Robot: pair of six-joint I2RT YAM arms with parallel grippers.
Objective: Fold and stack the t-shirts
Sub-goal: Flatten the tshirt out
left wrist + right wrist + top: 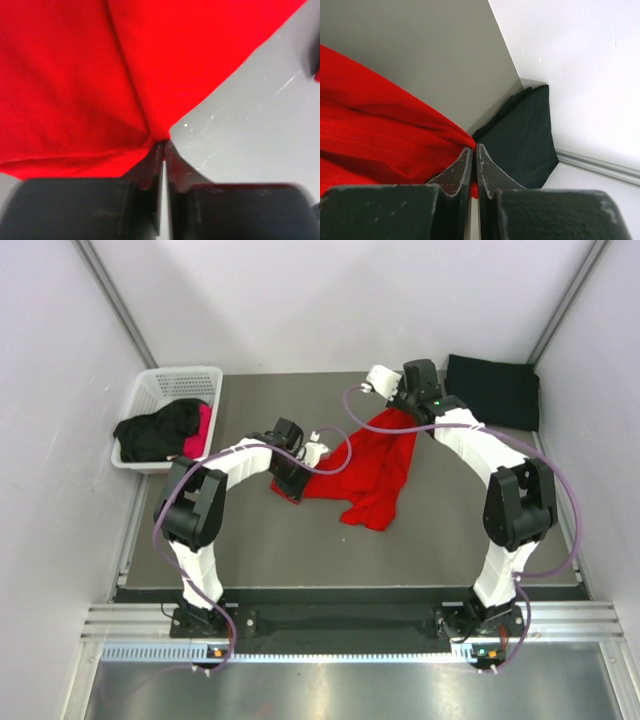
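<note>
The left gripper [164,146] is clenching a fold at the near-left edge of the red t-shirt [375,472], while the right gripper [474,150] is clamping tight on the shirt's far end. The shirt is lying crumpled in the middle of the bench [450,540], stretching between the two. A folded black t-shirt [492,390] is sitting at the far right corner, and black and pink shirts [160,432] are lying heaped in the white basket [185,378] at far left.
</note>
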